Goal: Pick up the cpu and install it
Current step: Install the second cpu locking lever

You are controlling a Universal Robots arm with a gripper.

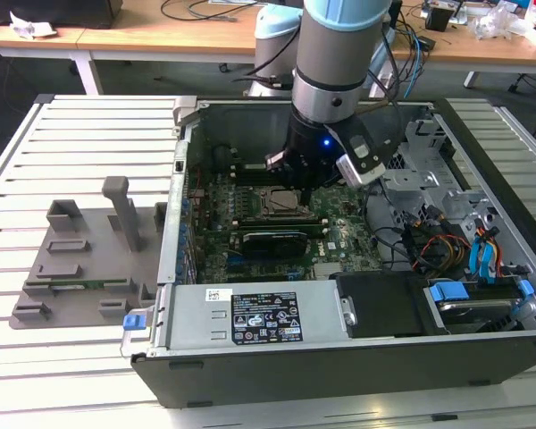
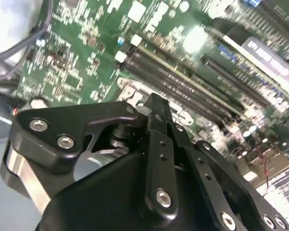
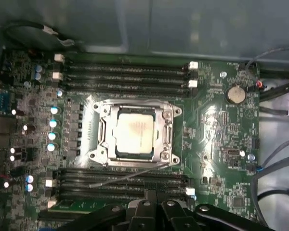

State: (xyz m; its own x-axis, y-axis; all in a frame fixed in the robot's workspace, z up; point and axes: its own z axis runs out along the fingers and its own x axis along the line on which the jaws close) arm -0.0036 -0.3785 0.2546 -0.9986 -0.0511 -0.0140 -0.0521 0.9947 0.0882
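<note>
claw: gripper [image 1: 301, 181] hangs low inside the open PC case [image 1: 339, 353], just above the board; nothing visible between the fingers. In the second wrist view the fingers [image 2: 155, 109] appear drawn close together, probably narrow, but the linkage hides the tips, so cannot tell for sure.

cpu: cpu [image 3: 136, 134] lies flat in the socket [image 3: 102, 126], silver top plate up, directly below and slightly ahead of the claw. Sits square within the frame, so it looks seated rather than resting on an edge. In the exterior view the cpu [image 1: 281, 199] is just under the claw's tip.

socket: metal load frame surrounds the chip on all sides; frame is what keeps the chip located. Retention lever wire [image 3: 130, 176] lies loose across the slots on the claw's side of the socket, so clamping looks not done.

board: motherboard [image 3: 216, 144] flat on the case floor; memory slots [image 3: 125, 72] run on the far side of the socket from the claw, a second bank [image 3: 120, 185] on the near side, between claw and socket.

fixture: grey fixture block [image 1: 80, 259] on the slatted table [image 1: 36, 161], well apart from the claw, outside the case; pockets hold parts at a known pose for pickup.

status: chip placed, claw carrying nothing that can be seen.
</note>
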